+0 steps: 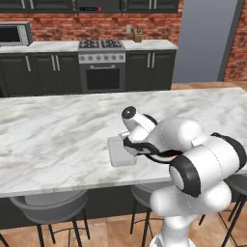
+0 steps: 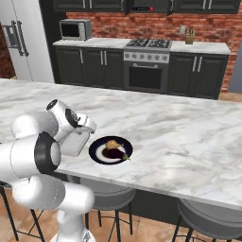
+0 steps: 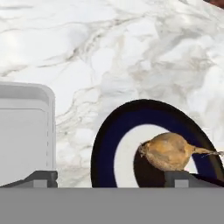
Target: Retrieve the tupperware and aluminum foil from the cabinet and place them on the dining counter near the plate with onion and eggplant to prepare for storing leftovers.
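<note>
The tupperware point(image 3: 24, 131), a shallow pale grey box, lies flat on the marble dining counter point(image 1: 53, 135), just left of the plate point(image 3: 103, 148). On the dark plate point(image 2: 97, 150) rest the tan onion point(image 3: 168, 151) and the dark eggplant point(image 2: 115, 153). My gripper point(image 3: 109, 178) hangs low over the gap between box and plate. It is open, with one fingertip point(image 3: 41, 177) above the tupperware and the other above the plate, holding nothing. My arm hides part of the tupperware point(image 1: 118, 154) in both base views. The aluminum foil is out of view. The dark cabinet point(image 1: 48, 5) runs along the far wall's top.
Grey bar stools point(image 1: 50, 205) stand under the counter's near edge. Across the floor are a stove point(image 1: 102, 67), a microwave point(image 2: 74, 29) and dark base cabinets. Bare marble stretches left and right of the plate.
</note>
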### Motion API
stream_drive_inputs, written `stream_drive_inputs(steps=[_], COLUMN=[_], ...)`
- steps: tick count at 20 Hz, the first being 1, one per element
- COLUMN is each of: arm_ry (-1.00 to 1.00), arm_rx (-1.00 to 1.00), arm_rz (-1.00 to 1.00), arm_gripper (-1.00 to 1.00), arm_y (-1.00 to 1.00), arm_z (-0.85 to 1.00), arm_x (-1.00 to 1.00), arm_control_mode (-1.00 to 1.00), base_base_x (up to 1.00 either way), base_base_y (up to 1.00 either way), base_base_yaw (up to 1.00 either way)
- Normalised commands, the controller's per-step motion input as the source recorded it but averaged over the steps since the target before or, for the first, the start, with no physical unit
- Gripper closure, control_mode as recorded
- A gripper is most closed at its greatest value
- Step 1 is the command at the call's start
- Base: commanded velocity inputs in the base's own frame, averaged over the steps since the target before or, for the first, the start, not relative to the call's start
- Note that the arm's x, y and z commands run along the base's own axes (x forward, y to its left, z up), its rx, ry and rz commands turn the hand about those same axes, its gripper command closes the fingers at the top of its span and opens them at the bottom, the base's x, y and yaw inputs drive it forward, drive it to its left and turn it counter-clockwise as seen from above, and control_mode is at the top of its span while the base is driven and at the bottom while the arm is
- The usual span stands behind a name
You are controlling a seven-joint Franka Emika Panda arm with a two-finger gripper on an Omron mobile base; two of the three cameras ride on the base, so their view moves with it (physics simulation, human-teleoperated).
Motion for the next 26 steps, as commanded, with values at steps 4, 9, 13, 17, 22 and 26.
stream_drive_inputs(steps=[4,9,13,17,22,26], arm_ry=[-0.17,-0.07,0.01,0.01,0.0,0.0], arm_rx=[0.09,0.03,0.0,0.0,0.0,0.0], arm_rz=[0.0,0.0,0.04,0.11,0.13,0.17], arm_gripper=[-1.0,-1.0,-1.0,-1.0,-1.0,-1.0], arm_y=[-0.87,-0.58,-0.19,0.0,-0.04,-0.05], arm_z=[1.0,0.92,0.78,0.93,0.97,0.66], arm_x=[-0.97,-1.0,-1.0,-0.89,-0.64,-0.72], arm_control_mode=[-1.0,-1.0,-1.0,-1.0,-1.0,-1.0], base_base_x=[0.0,0.0,0.0,0.0,0.0,0.0], base_base_y=[0.0,0.0,0.0,0.0,0.0,0.0], base_base_yaw=[0.0,0.0,0.0,0.0,0.0,0.0])
